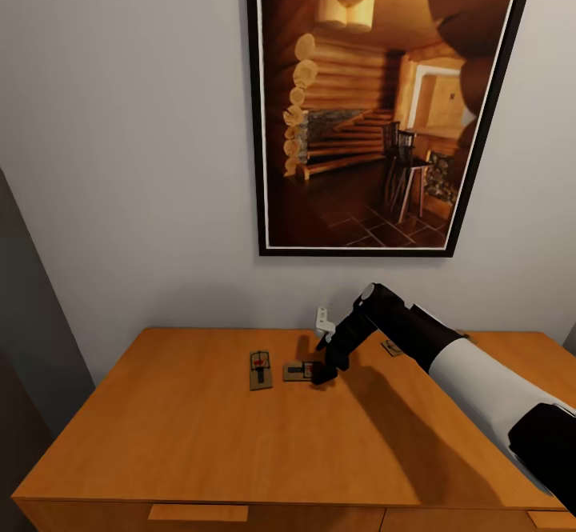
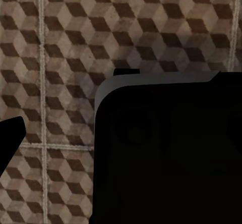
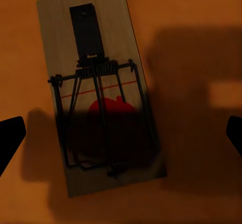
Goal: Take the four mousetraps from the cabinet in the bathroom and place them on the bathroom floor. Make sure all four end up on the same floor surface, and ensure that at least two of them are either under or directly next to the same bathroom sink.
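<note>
The robot faces the wide orange-brown cabinet (image 1: 200,428), whose flat top serves as a worktop against a pale wall. A large framed picture of a log-cabin interior (image 1: 384,108) hangs above it. Along the cabinet's front edge a slim wooden drawer handle (image 1: 198,513) shows.

The right arm reaches out over the worktop, and its right tool (image 1: 324,374) hangs low above a mousetrap (image 1: 298,371) lying flat on the wood. In the right wrist view that same mousetrap (image 3: 101,95) lies directly below, a small wooden board with a dark metal spring bar and a red patch on it, partly in the arm's shadow. The two dark fingertips (image 3: 10,138) stand wide apart, one on each side of the board and clear of it, so the tool is spread and holding nothing.

Just beside this trap, further to the robot's left, a second mousetrap (image 1: 261,370) lies flat, lengthwise toward the wall. A third mousetrap (image 1: 391,347) lies near the wall, partly hidden behind the arm. A small white fitting (image 1: 324,322) is part of the right arm, at its wrist.

The left wrist view looks down on the bathroom floor (image 2: 60,42) with its cube-patterned tiles and pale grout, and a dark rounded block of the robot (image 2: 166,148). One dark fingertip of the left tool (image 2: 10,138) shows at the edge, and I cannot tell whether that tool is apart or together.
</note>
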`<state>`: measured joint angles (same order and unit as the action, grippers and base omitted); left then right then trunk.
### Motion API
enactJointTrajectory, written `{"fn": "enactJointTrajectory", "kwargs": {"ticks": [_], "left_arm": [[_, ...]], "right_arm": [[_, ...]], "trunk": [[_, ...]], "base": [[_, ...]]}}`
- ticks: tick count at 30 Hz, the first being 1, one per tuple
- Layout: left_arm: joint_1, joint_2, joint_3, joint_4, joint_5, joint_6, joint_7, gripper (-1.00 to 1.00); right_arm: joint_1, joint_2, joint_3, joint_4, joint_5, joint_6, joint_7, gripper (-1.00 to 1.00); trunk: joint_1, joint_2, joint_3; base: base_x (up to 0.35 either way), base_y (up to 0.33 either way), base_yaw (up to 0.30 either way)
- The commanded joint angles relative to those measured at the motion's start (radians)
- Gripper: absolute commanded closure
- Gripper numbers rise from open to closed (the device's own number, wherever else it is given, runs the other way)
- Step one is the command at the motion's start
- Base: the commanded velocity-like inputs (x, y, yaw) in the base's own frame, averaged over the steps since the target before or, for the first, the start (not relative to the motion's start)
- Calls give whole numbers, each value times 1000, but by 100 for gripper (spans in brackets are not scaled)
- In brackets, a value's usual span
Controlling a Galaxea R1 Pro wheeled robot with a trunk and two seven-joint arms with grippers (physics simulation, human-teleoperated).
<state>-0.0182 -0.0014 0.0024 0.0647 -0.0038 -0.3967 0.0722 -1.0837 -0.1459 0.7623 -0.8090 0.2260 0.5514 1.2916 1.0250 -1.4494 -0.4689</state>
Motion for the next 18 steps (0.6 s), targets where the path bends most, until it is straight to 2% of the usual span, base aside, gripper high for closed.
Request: {"fn": "enactJointTrajectory", "kwargs": {"ticks": [1,18], "left_arm": [[-2,0,0,4,-1,-7,3,-100],[-2,0,-1,4,-1,-7,3,-100]], "right_arm": [[-1,0,2,1,3,9,3,-100],[-1,3,5,58,3,-58,-6,-100]], "trunk": [[0,-1,-1],[0,-1,-1]], "base": [[0,0,0],[0,0,0]]}}
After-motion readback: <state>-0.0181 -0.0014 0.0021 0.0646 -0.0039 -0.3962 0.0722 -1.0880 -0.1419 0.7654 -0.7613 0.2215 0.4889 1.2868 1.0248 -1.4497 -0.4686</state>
